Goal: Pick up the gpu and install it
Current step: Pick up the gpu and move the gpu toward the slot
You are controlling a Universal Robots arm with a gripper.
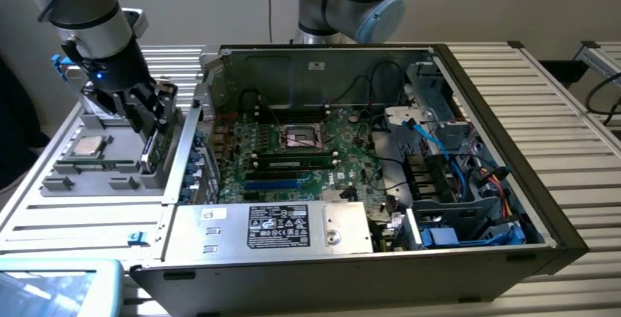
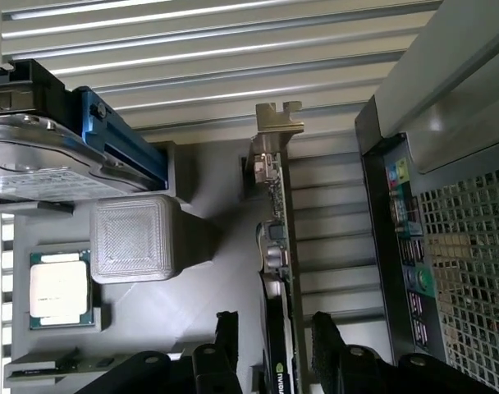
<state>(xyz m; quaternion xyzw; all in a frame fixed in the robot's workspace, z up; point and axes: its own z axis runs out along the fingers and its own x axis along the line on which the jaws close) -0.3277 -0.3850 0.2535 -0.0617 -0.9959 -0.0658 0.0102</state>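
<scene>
Gpu (image 2: 276, 238) upright between spread fingers (image 2: 227, 330) of hand (image 2: 275, 320)

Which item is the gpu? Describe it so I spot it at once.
Start at the open computer case, then go to the grey parts holder on the exterior view's left. The gpu stands on edge at the holder's side nearest the case, between the fingers of the open gripper. Unlike the square CPU lying flat beside it, it is a thin upright card with a silver bracket.
</scene>
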